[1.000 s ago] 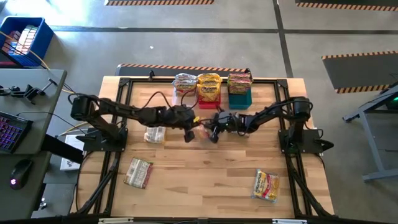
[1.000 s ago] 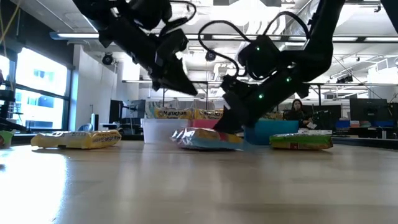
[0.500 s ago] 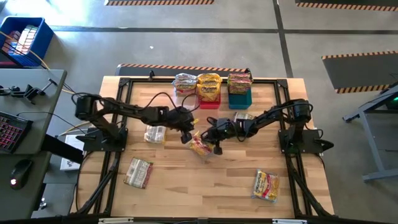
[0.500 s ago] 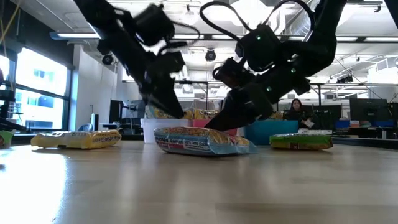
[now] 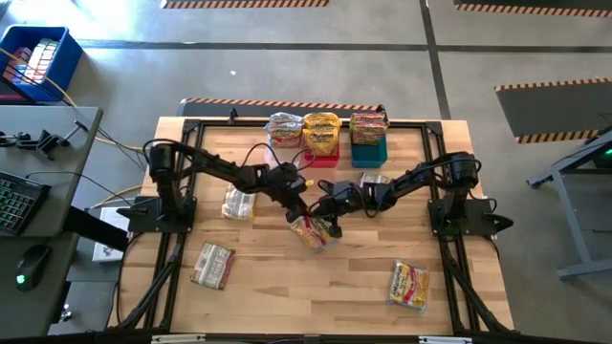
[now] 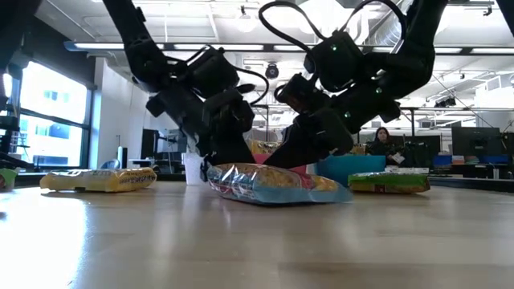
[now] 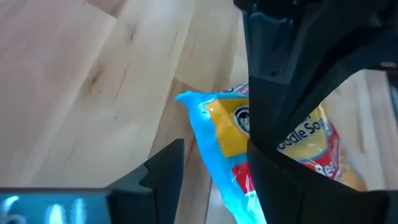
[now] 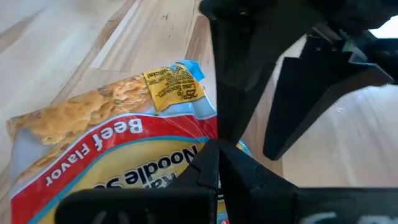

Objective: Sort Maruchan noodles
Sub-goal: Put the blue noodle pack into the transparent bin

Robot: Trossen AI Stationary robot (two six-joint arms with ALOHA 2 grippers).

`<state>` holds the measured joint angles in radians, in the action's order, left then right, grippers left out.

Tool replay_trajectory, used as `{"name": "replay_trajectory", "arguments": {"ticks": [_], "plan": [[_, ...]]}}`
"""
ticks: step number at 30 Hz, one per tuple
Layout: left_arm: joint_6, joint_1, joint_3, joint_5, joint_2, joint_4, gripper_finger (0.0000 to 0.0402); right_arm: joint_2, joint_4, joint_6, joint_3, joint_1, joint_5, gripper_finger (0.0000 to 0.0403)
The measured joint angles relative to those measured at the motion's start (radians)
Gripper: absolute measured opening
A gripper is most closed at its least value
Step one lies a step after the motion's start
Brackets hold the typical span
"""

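One Maruchan noodles packet [image 5: 312,231], red and yellow with a blue edge, lies flat at the table's middle; in the low view this packet [image 6: 277,183] rests on the wood. My right gripper [image 5: 328,216] is shut on its far right part. My left gripper [image 5: 297,207] is open and low at the packet's far left end, its fingers on either side of the blue end seam [image 7: 200,140]. Other packets lie loose on the table: a silvery one [image 5: 239,204], one at the near left [image 5: 212,265], one at the near right [image 5: 408,285]. My right gripper pinches the packet's edge [image 8: 186,149] between its two shut fingers, coming slanting down from the table's right. The packet lies flat on the table under them. My left gripper's fingers straddle the blue seam; I cannot tell whether they touch it.
At the far edge stand a clear bin [image 5: 284,134], a red bin [image 5: 321,151] and a teal bin [image 5: 368,153], each with packets on top. Another packet [image 5: 375,179] lies just before the teal bin. Black frame rails [image 5: 182,239] border the table.
My left gripper has come down toward the packet's far left end, rolling its wrist, and has opened. The packet has slid toward the table's near edge and turned about, still flat on the wood, drawn by my right gripper, which then kept still.
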<state>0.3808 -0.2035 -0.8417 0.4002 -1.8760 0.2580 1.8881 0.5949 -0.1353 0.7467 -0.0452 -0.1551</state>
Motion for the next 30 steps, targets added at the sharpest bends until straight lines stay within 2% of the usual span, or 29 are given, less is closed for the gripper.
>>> {"name": "replay_trajectory", "arguments": {"ticks": [3, 11, 13, 18, 20, 25, 30], "plan": [[-0.006, -0.011, 0.0, 0.034, -0.003, 0.01, 0.017, 0.0, 0.0, -0.003, 0.0, 0.0, 0.002, 0.0002], [-0.032, 0.002, 0.0, 0.035, -0.003, 0.012, 0.0169, -0.042, -0.018, -0.023, 0.0, 0.01, 0.013, 0.0002], [-0.048, 0.01, 0.0, 0.036, -0.003, 0.011, 0.0165, -0.105, -0.089, -0.02, 0.0, 0.024, 0.042, 0.0002], [-0.08, 0.032, 0.0, 0.035, -0.003, 0.028, 0.016, -0.31, -0.439, 0.078, 0.0, 0.089, 0.223, 0.0002], [-0.087, 0.038, 0.0, 0.033, -0.003, 0.049, 0.0161, -0.38, -0.513, 0.129, -0.016, 0.122, 0.289, 0.0002], [-0.087, 0.041, 0.0, -0.026, -0.003, 0.094, 0.0163, -0.456, -0.441, 0.249, -0.091, 0.174, 0.317, 0.0002], [-0.078, 0.04, -0.016, -0.043, -0.038, 0.094, 0.0163, -0.406, -0.294, 0.368, -0.159, 0.19, 0.308, 0.0002]]}}
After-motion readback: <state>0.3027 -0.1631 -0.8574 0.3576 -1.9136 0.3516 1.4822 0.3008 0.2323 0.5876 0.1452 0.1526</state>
